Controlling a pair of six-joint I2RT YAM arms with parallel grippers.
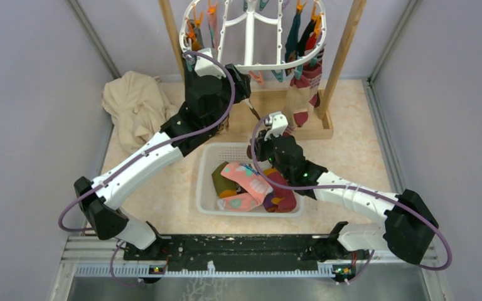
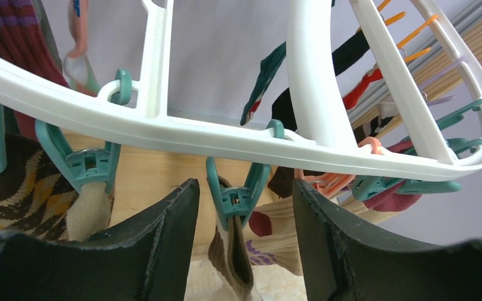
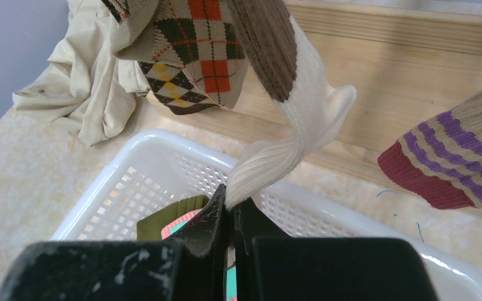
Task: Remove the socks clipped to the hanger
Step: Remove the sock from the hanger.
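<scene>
In right claw point(image 3: 231, 204), a cream sock point(image 3: 301, 119)

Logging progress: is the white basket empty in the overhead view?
No, the white basket holds several socks, with pink, dark green and dark red ones among them.

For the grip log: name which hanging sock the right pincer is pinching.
The brown-and-cream sock, its cream end clamped in the right pincer; the argyle sock and purple-striped sock hang free.
</scene>
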